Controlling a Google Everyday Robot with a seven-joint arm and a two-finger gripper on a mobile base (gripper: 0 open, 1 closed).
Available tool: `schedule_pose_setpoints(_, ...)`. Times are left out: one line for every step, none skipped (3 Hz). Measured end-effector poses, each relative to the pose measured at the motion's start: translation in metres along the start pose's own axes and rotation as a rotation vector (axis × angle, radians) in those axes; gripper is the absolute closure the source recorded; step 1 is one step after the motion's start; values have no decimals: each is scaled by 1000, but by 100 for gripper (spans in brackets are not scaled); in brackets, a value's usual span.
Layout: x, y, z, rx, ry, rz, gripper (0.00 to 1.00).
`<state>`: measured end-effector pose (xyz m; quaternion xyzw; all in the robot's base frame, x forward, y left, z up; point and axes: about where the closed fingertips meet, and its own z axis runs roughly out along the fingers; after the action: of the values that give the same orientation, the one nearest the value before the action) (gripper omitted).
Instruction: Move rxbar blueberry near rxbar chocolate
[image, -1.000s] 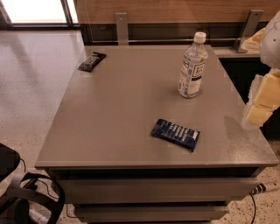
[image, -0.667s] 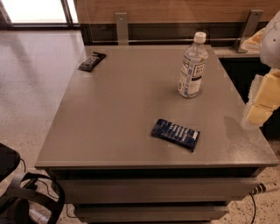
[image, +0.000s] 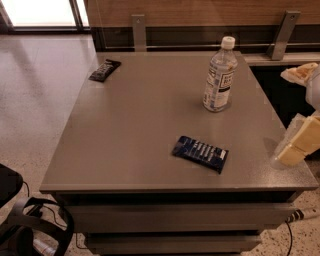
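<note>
rxbar blueberry lying apart, left of claw at right edge of table, claw open

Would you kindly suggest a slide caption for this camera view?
Blue bar at table front, black bar at far-left corner, bottle toward far right, tool beside right edge.

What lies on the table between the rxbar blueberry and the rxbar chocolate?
In the camera view, only bare table lies between rxbar blueberry and rxbar chocolate. The pincer hangs at the table's right edge.
</note>
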<state>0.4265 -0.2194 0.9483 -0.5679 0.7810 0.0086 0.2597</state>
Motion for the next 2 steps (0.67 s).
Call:
schedule_pose_setpoints(13,-1,31,41,-173,60,0)
schedule_pose_setpoints(10,-12,58,65,-345,109,0)
